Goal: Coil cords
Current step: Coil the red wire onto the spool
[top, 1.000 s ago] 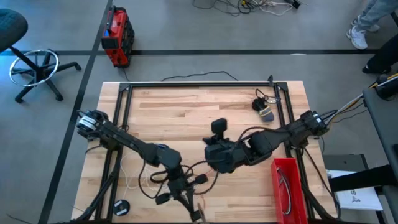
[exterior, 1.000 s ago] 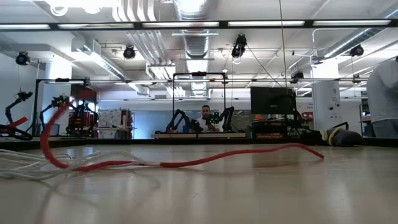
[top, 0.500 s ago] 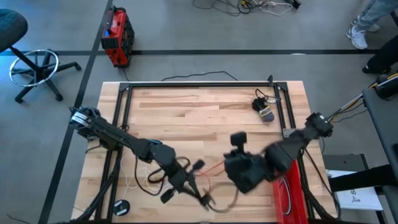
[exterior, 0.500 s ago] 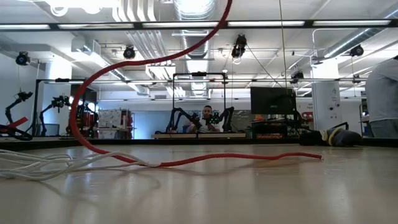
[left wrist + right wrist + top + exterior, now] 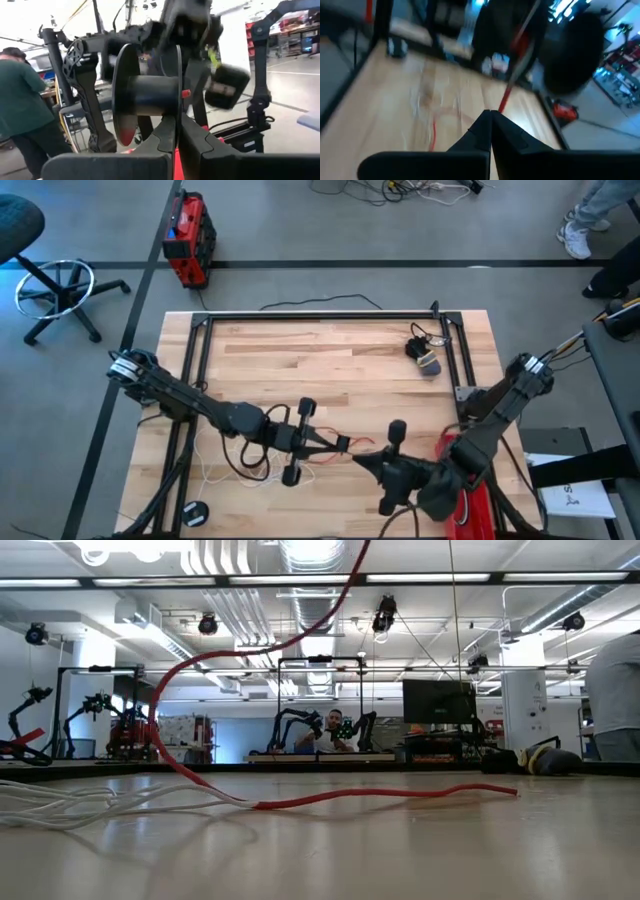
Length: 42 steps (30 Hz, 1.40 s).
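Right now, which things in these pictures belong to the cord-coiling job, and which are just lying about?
Job: red cord, pinched by right tool; black spool, held by left tool; white cord.
Lying about: red bin; red toolbox; stool.

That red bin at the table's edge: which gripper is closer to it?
The right gripper, just beside the red bin toward the table's middle. The left gripper sits a bit farther off, past the right one.

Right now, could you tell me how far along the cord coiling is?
Nothing looks coiled yet. In hand: the red cord, held up off the table by the right claw, and a black spool in the left claw. Left: coiling it, and the white cord lying loose.
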{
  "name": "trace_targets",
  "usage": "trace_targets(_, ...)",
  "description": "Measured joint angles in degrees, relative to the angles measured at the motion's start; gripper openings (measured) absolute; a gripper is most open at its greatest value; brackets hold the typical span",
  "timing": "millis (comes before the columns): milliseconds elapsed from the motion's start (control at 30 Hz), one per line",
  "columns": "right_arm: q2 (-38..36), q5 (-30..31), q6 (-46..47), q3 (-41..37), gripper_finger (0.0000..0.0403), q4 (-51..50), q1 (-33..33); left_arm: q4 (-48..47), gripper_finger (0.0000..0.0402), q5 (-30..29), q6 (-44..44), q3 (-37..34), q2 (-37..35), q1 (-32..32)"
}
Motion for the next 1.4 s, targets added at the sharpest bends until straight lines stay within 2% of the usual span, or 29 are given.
trace_targets(367,-0.1,-0.6,-1.8,4.9,0.0090,-1.0,-1.3,0.6,0.0000,-0.8,1.1,0.6,0.0,0.1)
trace_targets(600,-0.4,0.1,-1.4,5.6,0.0110,-0.8,-0.3,0.7,0.0000,-1.3,1.1,0.6,0.0,0.0)
trace_targets(800,-0.8,4.5,-1.5,5.6,0.0099,-0.9,0.4,0.6,0.0000,-1.2,1.1,0.6,0.1,-0.1)
trace_targets(900,-0.9,4.8,-1.2,5.7,0.0090,-0.8,0.3,0.6,0.0000,-0.8,1.4,0.6,0.1,-0.2)
trace_targets(967,-0.8,3.3,-0.3,5.7,0.0083,-0.9,-0.1,0.6,0.0000,0.3,2.2,0.6,0.1,-0.2)
trace_targets(1100,-0.2,-5.3,1.5,5.7,0.0065,-0.7,-2.3,0.8,0.0000,-0.1,2.6,0.6,0.1,-0.4)
trace_targets(1400,0.0,-8.1,0.2,5.7,0.0007,-1.0,-4.2,-0.5,0.0000,-0.6,2.6,0.5,0.1,-0.4)
